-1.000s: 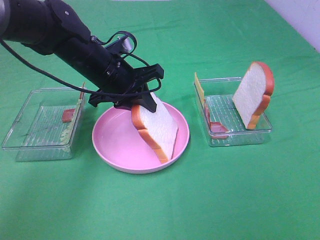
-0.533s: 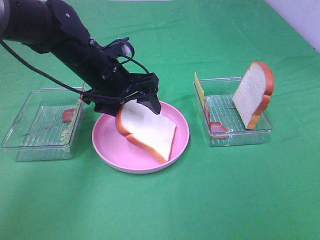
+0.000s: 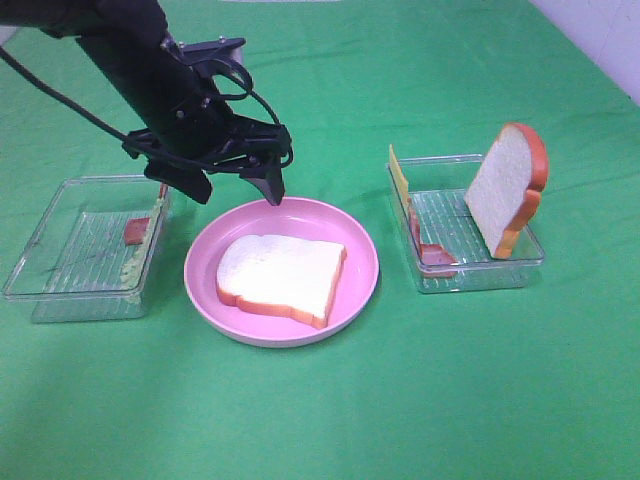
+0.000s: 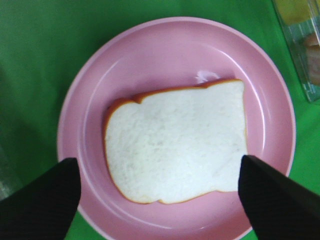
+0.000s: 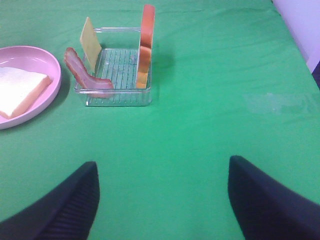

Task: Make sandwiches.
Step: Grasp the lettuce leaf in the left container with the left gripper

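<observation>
A white bread slice (image 3: 283, 276) with orange-brown crust lies flat on the round pink plate (image 3: 360, 240); it also shows in the left wrist view (image 4: 177, 140) and the right wrist view (image 5: 17, 90). My left gripper (image 3: 235, 192) is open and empty, raised over the plate's far-left rim, and its jaws in the left wrist view (image 4: 157, 161) straddle the slice from above. A second bread slice (image 3: 507, 190) stands upright in the right tray. A pale yellow cheese slice (image 3: 399, 180) and a bacon strip (image 3: 430, 252) lean there too. My right gripper (image 5: 162, 162) is open over bare cloth.
A clear right tray (image 3: 480, 280) stands right of the plate. A clear left tray (image 3: 60, 280) on the left holds pale green lettuce (image 3: 135, 265) and a small red piece (image 3: 136, 231). A green cloth (image 3: 400, 400) covers the table.
My left gripper let go of the bread slice, which dropped from tilted to flat on the plate. The gripper then rose and drew back toward the far left.
</observation>
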